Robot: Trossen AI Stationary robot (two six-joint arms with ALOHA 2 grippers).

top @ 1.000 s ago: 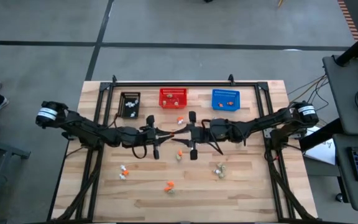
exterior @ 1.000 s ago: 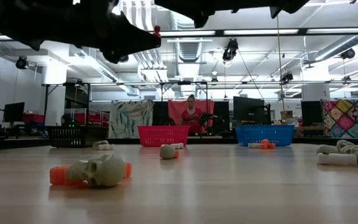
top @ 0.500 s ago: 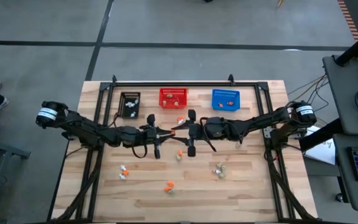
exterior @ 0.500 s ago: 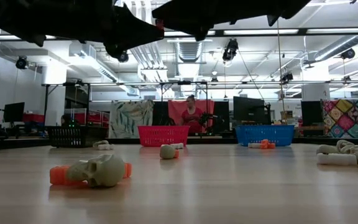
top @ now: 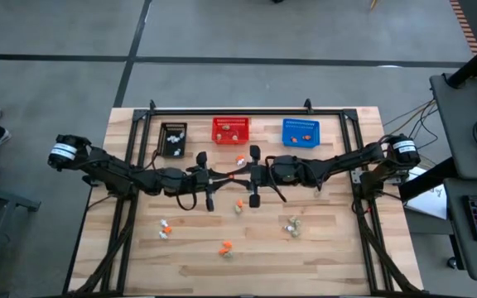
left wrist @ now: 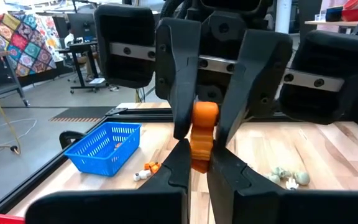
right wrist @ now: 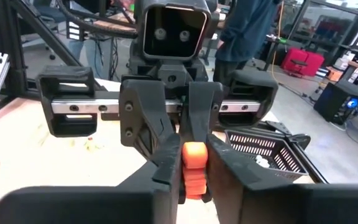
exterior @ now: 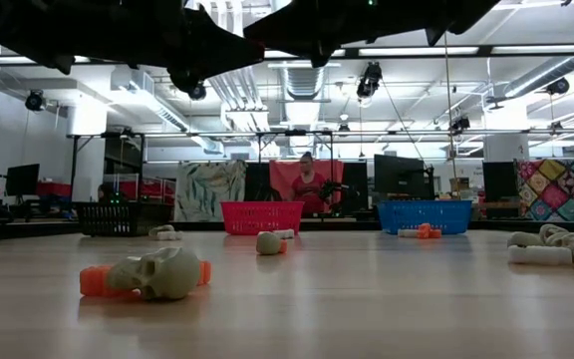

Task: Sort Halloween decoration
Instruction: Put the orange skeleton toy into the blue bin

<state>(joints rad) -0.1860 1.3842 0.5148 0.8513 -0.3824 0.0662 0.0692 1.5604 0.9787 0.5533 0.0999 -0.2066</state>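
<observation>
Since a second ago my right gripper [top: 252, 176] has stayed close to my left gripper [top: 208, 180] above mid-table, and the two now face each other tip to tip. Both wrist views show one orange trinket [left wrist: 202, 136] pinched between the two sets of fingers at once: each gripper is closed down narrow on it. I read this as a hand-over of one decoration, midway. Next, one gripper must let go while the other keeps its grip, then carry the piece to a basket; I'd guess the blue basket [top: 230, 130], which seems to hold orange bits. Other trinkets lie loose on the table [top: 338, 248]: a skull [exterior: 161, 273] nearest the low camera and a beige cluster [top: 292, 225] toward the right.
</observation>
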